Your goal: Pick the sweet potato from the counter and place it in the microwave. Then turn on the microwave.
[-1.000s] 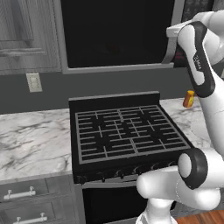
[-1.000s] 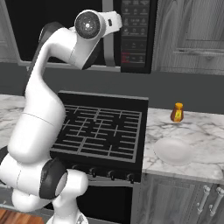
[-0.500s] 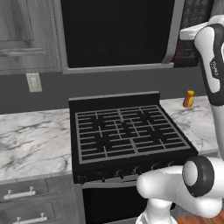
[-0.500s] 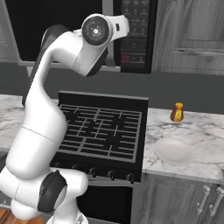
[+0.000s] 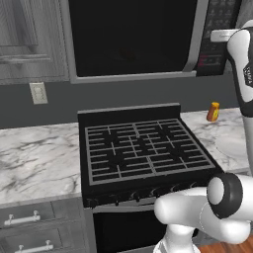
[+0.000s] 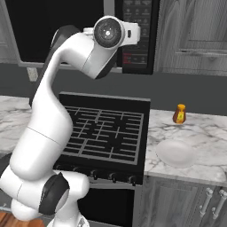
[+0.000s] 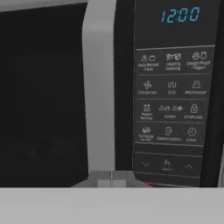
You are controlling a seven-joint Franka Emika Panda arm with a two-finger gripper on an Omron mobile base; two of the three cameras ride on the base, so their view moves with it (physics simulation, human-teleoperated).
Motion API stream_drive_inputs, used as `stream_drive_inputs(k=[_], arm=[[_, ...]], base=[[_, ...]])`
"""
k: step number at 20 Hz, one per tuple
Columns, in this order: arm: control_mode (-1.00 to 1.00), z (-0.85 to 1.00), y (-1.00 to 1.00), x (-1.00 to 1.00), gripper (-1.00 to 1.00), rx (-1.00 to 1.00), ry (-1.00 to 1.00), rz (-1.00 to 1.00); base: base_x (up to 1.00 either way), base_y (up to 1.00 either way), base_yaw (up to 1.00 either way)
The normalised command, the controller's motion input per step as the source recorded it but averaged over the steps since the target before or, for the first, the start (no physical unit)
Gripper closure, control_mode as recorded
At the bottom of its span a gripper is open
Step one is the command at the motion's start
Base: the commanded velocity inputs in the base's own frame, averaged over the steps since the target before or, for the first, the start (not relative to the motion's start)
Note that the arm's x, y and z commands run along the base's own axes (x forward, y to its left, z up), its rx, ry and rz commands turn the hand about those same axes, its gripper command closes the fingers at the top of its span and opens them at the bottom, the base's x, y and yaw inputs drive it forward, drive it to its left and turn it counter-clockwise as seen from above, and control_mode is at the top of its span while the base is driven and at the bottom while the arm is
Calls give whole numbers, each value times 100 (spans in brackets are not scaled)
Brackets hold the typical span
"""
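**Closed gripper at the microwave's button panel**

Gripper [image 7: 112,179] jaws are shut on nothing, the tips pressed together at the bottom of the hand view, pointed at the seam between the microwave's door handle and its controls.

Going left to right in the hand view: the black glass door [image 7: 41,100] is shut and dark, with a faint reddish shape low behind the glass that may be the sweet potato, though it is too dim to tell. Next comes the upright grey handle [image 7: 99,87], then the dark button panel [image 7: 170,100], whose display reads 12:00 above rows of small icon keys.

In the left base view, the marble counter [image 5: 37,160] lies at the left over grey drawers, with a wall outlet [image 5: 37,92] above it. The black grated stovetop [image 5: 143,150] sits in the middle, under the microwave [image 5: 131,37]. To the right, an orange bottle [image 5: 213,111] stands on the counter near the wall, and the white arm [image 5: 242,69] rises along the right edge to the panel's height.

In the right base view, a white plate [image 6: 175,153] lies on the counter just right of the stove, with the bottle behind it, apart from it.
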Motion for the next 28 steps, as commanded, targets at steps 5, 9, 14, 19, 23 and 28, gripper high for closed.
stream_drive_inputs(k=[5,9,14,19,23,28], arm=[[-100,0,-20,0,100,23,9,-10],[-100,-12,-18,-3,100,27,0,-9],[-100,-15,-13,-2,100,27,0,-7],[-100,-13,-5,-4,100,26,0,-4],[-100,-8,-1,-4,100,23,0,-2],[-100,-12,-4,-2,100,21,0,-2]], base=[[0,0,0],[0,0,0],[0,0,0],[0,0,0],[0,0,0],[0,0,0]])
